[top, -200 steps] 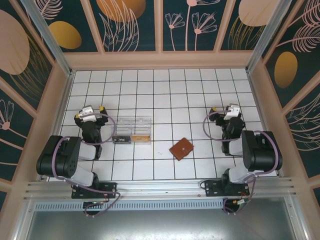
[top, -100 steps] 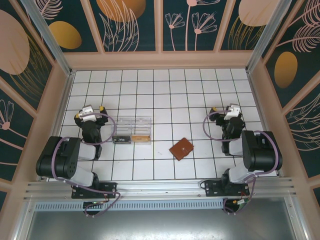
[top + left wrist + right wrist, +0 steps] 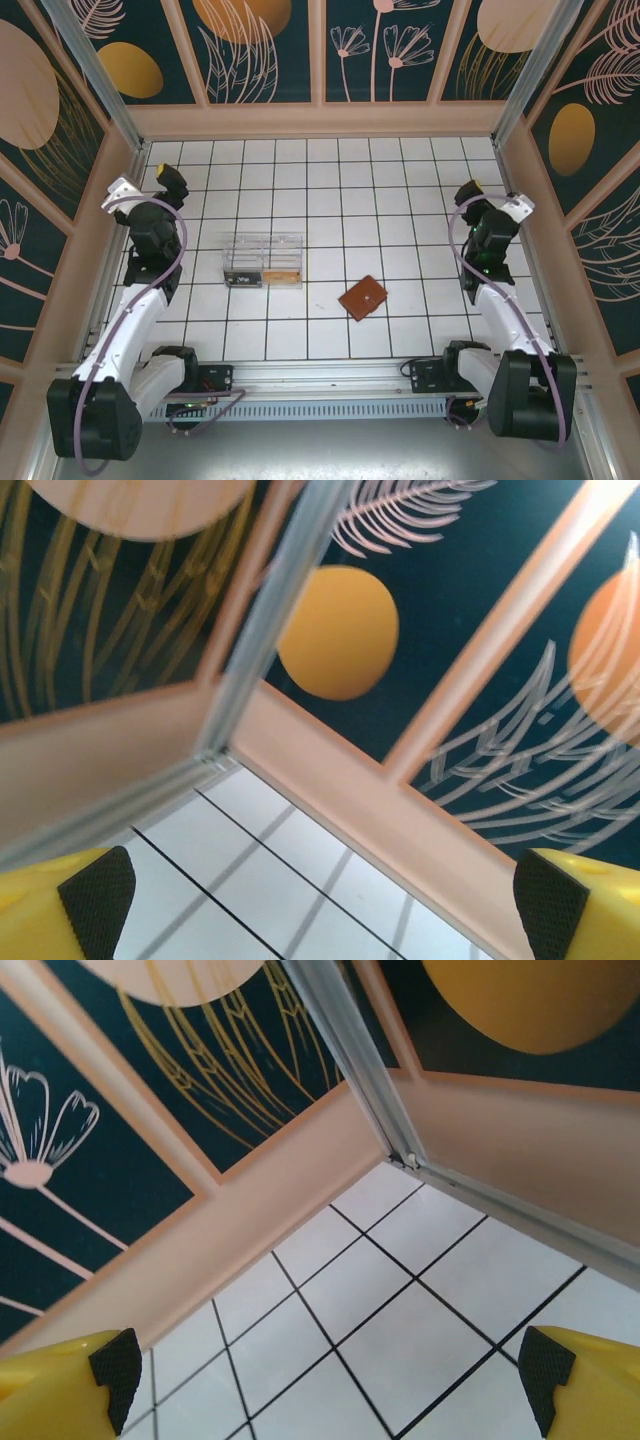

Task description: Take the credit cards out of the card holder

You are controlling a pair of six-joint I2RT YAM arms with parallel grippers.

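The card holder [image 3: 363, 297] is a small flat brown wallet lying closed on the white tiled table, right of centre. The credit cards are hidden. My left gripper [image 3: 152, 184] is raised near the left wall, far from the holder. In the left wrist view the left gripper [image 3: 320, 905] is open with nothing between its yellow fingers, facing the back left corner. My right gripper [image 3: 491, 197] is raised near the right wall. In the right wrist view the right gripper [image 3: 330, 1370] is open and empty over bare tiles by the back right corner.
A clear plastic box [image 3: 264, 260] with small items inside lies left of the card holder. Patterned walls [image 3: 320, 50] with peach frames close the table in on three sides. Metal corner posts [image 3: 350, 1060] stand at the back.
Both arms have unfolded from their low pose near the bases, lifting and swinging outward toward the side walls. The card holder and box have not moved.
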